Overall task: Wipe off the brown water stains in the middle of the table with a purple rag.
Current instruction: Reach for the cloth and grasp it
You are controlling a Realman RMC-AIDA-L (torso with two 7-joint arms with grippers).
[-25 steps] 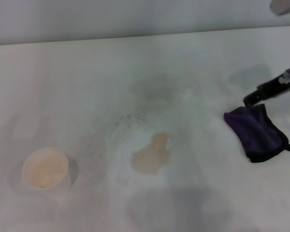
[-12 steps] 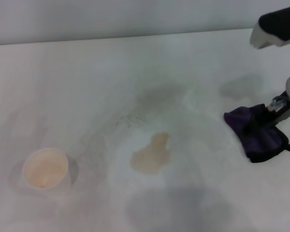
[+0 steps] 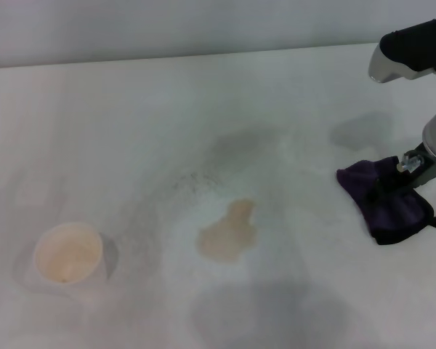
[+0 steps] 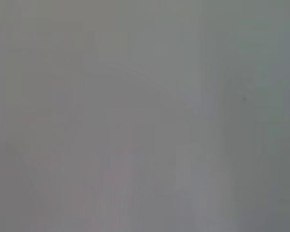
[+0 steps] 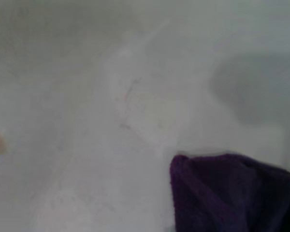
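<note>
The brown water stains lie as one pale tan blotch near the middle of the white table. At the right edge of the head view the purple rag lies crumpled, its black loop sticking out to the right. My right gripper is down on the rag's far upper part, with the arm's dark and white body above it. A corner of the purple rag shows close up in the right wrist view. The left gripper is out of view, and the left wrist view shows only a plain grey surface.
A white paper cup stands upright at the front left, well away from the stain. Faint grey smudges and speckles mark the tabletop behind the stain. The table's far edge meets a grey wall.
The right arm has come down onto the rag's upper part. The rag still lies as it was. Stain and cup are unmoved.
</note>
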